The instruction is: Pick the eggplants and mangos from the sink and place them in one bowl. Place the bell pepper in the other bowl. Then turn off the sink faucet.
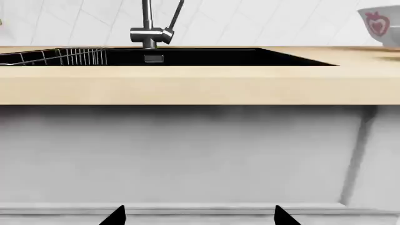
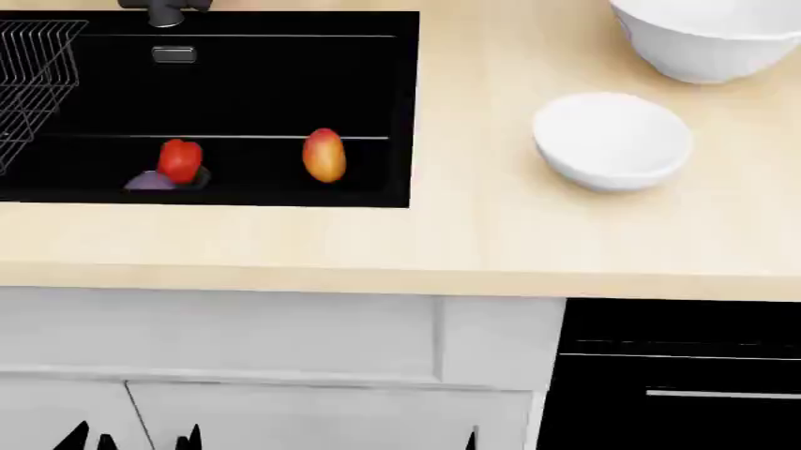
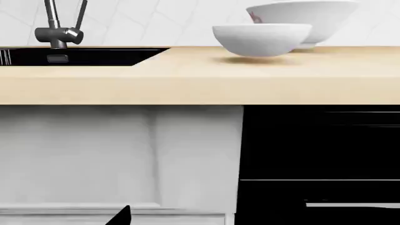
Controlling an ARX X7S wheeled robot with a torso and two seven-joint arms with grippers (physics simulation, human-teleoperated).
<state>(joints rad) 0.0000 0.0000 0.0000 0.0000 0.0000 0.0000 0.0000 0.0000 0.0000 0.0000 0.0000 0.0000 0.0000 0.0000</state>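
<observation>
In the head view the red bell pepper [image 2: 180,159] lies in the black sink [image 2: 375,94]. The purple eggplant [image 2: 149,181] is mostly hidden beside it. The orange mango [image 2: 324,155] lies apart to their right. The smaller white bowl [image 2: 611,141] and the larger bowl [image 2: 707,42] stand on the counter right of the sink. The faucet [image 1: 150,30] rises behind the basin. My left gripper [image 1: 198,216] is open and empty, low in front of the cabinet. My right gripper [image 3: 200,218] is as low, with one fingertip [image 3: 119,218] showing, set wide.
A wire dish rack [image 2: 32,75] sits in the sink's left part. The wooden counter edge [image 2: 375,277] overhangs white cabinet doors [image 2: 250,337]. A black oven front [image 2: 682,375] stands below the bowls. Both bowls also show in the right wrist view: small [image 3: 261,38], large [image 3: 312,18].
</observation>
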